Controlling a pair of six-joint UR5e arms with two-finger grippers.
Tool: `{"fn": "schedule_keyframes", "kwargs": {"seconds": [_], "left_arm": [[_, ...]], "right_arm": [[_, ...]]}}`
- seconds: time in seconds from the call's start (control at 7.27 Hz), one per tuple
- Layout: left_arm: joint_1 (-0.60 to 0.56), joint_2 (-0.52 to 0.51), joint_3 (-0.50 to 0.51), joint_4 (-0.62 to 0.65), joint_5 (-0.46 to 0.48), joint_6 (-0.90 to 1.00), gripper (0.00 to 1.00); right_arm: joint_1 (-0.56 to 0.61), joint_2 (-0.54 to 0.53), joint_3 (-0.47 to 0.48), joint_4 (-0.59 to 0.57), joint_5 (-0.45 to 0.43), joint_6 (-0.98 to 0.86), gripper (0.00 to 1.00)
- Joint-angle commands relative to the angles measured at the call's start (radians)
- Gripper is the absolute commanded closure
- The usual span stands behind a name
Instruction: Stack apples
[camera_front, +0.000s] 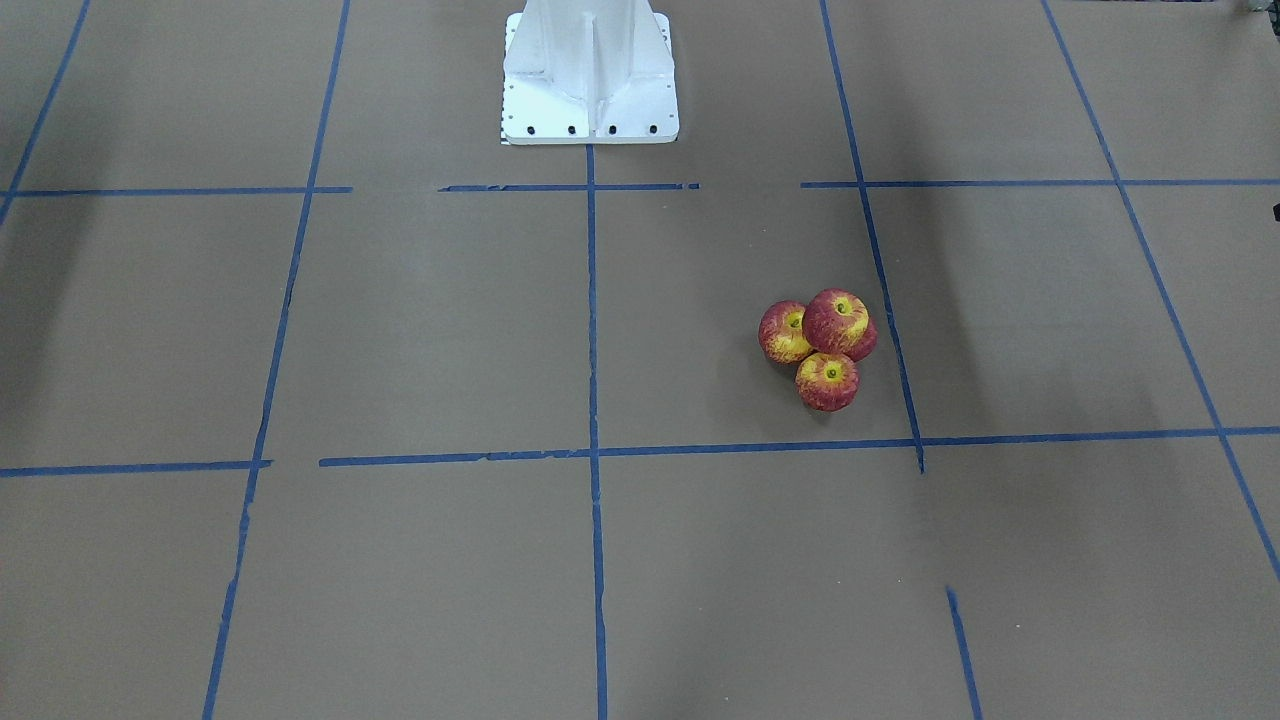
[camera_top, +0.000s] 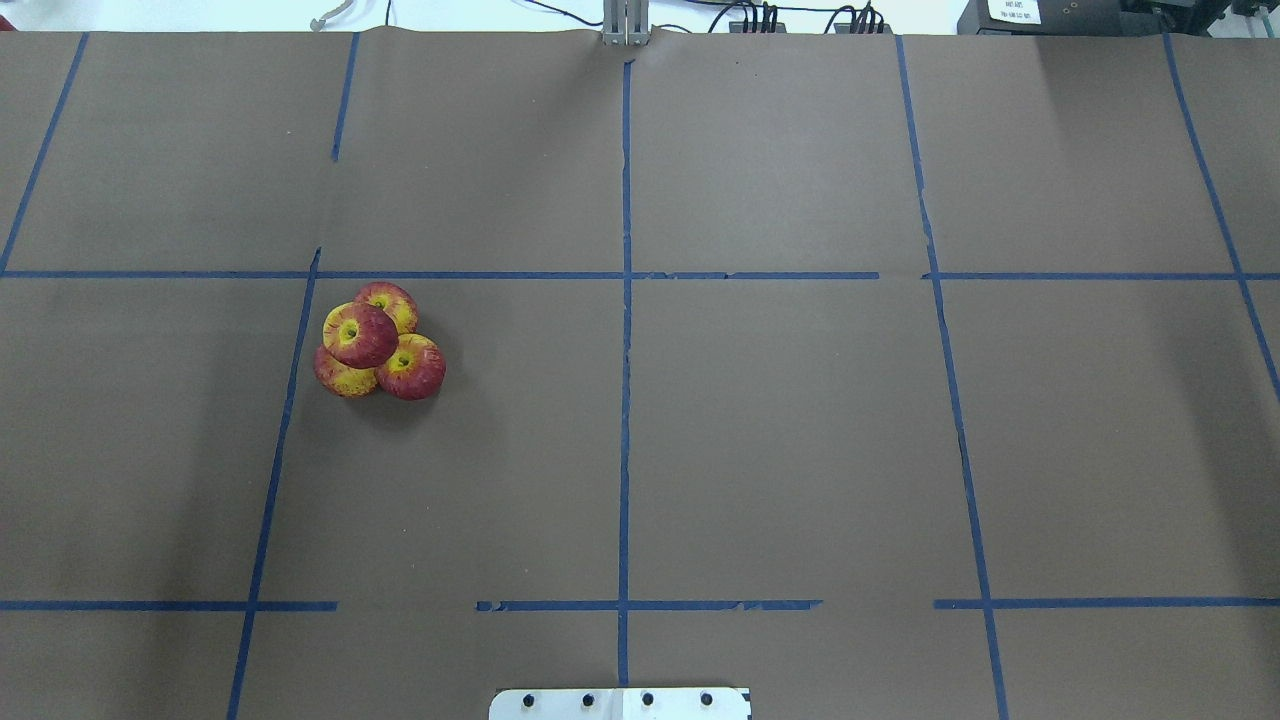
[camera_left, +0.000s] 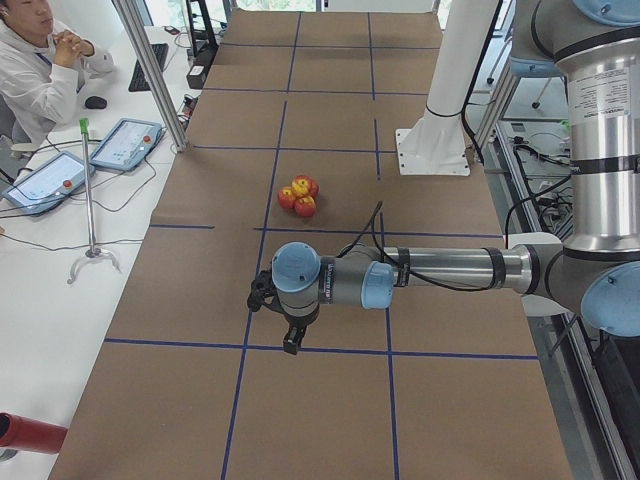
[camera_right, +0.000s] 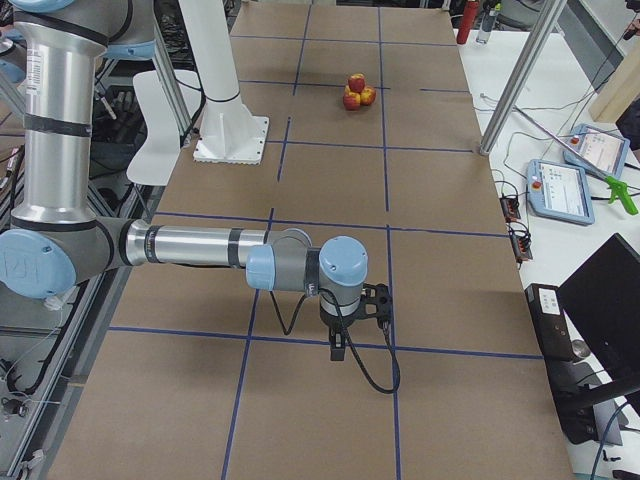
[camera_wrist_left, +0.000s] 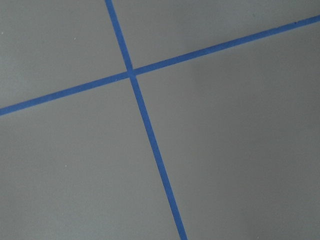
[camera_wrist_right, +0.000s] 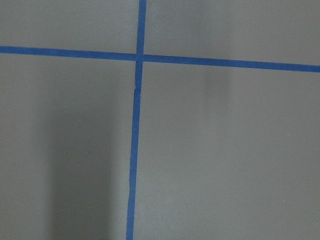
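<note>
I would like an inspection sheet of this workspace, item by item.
Surface: brown paper with a blue tape grid.
Job's things: four apples in one pile, three below, one on top.
Clutter: nothing seen.
Grippers: left gripper and right gripper over bare paper, far from the apples; open or shut cannot tell.
Cables: cable loops below the right gripper.
Surroundings: operator and pendants at the sides.

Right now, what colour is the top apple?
The top apple is red, yellow around the stem; clearest overhead.
</note>
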Motion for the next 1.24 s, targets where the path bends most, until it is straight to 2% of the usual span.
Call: {"fn": "schedule_keyframes", "kwargs": {"seconds": [0.0, 0.14, 0.41, 0.83, 1.1], "left_arm": [[-0.001, 0.002, 0.008, 0.03, 0.066, 0.0, 0.0], [-0.001, 0.045, -0.015, 0.024, 0.059, 0.003, 0.0], [0.001, 0.047, 0.005, 0.016, 0.059, 0.005, 0.0], [0.005, -0.021, 0.021, 0.033, 0.066, 0.002, 0.0], [0.005, -0.024, 0.017, 0.055, 0.068, 0.009, 0.0]], "right_arm": [[0.0, 0.0, 0.0, 0.0, 0.0, 0.001, 0.0], [0.0, 0.0, 0.0, 0.0, 0.0, 0.001, 0.0], [0.0, 0.0, 0.0, 0.0, 0.0, -0.001, 0.0], [0.0, 0.0, 0.0, 0.0, 0.0, 0.001, 0.0], [0.0, 0.0, 0.0, 0.0, 0.0, 0.001, 0.0]]}}
